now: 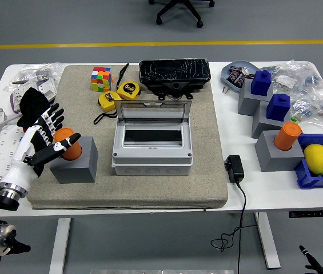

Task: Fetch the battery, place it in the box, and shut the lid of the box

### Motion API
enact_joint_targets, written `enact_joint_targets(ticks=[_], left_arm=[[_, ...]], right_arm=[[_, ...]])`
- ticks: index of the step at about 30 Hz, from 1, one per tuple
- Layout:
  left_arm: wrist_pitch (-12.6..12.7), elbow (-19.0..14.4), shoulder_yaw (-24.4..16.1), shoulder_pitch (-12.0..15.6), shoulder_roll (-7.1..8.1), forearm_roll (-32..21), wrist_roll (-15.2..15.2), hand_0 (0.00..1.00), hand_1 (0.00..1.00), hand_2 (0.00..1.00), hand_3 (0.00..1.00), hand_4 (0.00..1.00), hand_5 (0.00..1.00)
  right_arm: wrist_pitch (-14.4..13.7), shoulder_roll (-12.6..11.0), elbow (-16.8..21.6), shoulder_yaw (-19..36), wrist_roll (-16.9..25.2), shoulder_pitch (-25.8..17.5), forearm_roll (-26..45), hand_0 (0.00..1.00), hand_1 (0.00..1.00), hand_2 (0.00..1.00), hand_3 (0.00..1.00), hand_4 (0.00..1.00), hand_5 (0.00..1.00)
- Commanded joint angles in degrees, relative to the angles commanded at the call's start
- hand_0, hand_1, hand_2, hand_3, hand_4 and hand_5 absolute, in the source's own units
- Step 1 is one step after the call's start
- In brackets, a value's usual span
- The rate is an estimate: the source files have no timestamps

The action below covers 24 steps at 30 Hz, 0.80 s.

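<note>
— What is the left hand (46,137) doing?
— Its fingers are spread, with the thumb lying across the orange battery (68,142).
— How does the battery stand?
— Upright, long axis vertical, top pointing up, seated in a grey block (75,164) on the mat (138,188), left of the open-lidded grey box (152,142).

Left robot hand (46,138) beside orange battery (68,142) on grey block (75,162), fingers spread, thumb touching battery. Grey box (152,149) mid-mat, clear lid (154,113) raised. Right robot hand barely visible at bottom-right corner. Counter (275,188) white, cluttered right.
</note>
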Motion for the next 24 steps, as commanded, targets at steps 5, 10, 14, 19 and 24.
enact_joint_targets(ticks=[5,10,14,19,24], left_arm=[[1.41,0.74,1.08,-0.36,-0.21,0.99,-0.46,0.998,0.998,0.998,0.987,0.998,0.020],[3.54,1.60,2.57,-0.52,-0.48,1.94,-1.88,0.961,0.995,0.968,0.934,0.998,0.002],[5.57,2.24,3.91,-0.79,-0.57,0.86,-3.22,0.961,0.995,0.968,0.934,0.998,0.002],[7.65,3.09,5.19,-1.40,-1.07,-0.92,-4.52,0.930,0.966,0.921,0.897,0.998,0.002],[9.60,4.14,6.65,-1.94,-1.28,-3.13,-5.80,0.900,0.928,0.872,0.853,0.998,0.002]], right_arm=[[0.04,0.02,0.00,0.10,0.03,-0.01,0.08,0.904,0.776,0.742,0.781,0.998,0.912],[0.15,0.03,0.00,-0.09,0.08,0.00,0.34,0.901,0.771,0.739,0.779,0.998,0.912],[0.20,0.06,0.00,0.11,0.04,-0.10,0.13,0.901,0.771,0.739,0.779,0.998,0.912],[0.29,0.14,0.00,0.03,0.06,-0.05,0.15,0.902,0.769,0.738,0.779,0.998,0.924],[0.29,0.14,0.00,0.06,0.12,0.05,0.26,0.902,0.769,0.734,0.776,0.998,0.929]])
